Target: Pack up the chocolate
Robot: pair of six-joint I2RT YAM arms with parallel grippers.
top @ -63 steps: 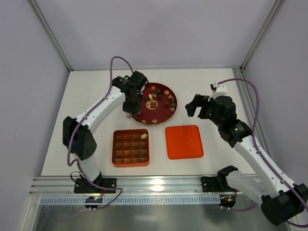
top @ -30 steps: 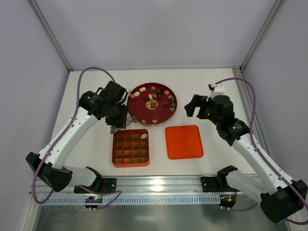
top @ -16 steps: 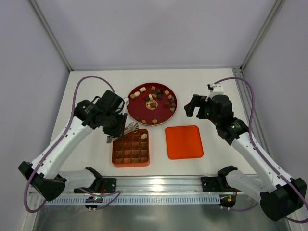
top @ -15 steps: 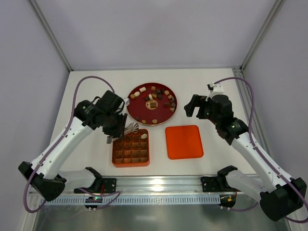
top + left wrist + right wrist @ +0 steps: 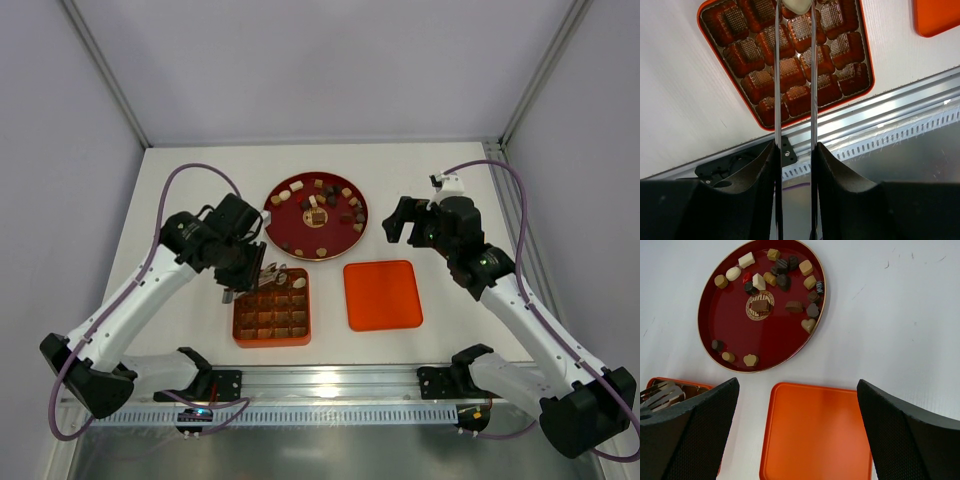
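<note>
Over orange box (image 5: 747, 55): my left gripper (image 5: 794, 147), moved from plate (image 5: 735, 325), grips tongs (image 5: 776, 90).
Right gripper (image 5: 797, 385): wide, unmoved.

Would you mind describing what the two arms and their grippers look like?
The left arm and right arm have white links, black joints and a looping purple cable each. The left gripper and right gripper have black, finely textured, tapering fingers.

White tabletop (image 5: 200, 190) between pale grey walls (image 5: 330, 60), aluminium rail (image 5: 330, 378) along near edge.
</note>
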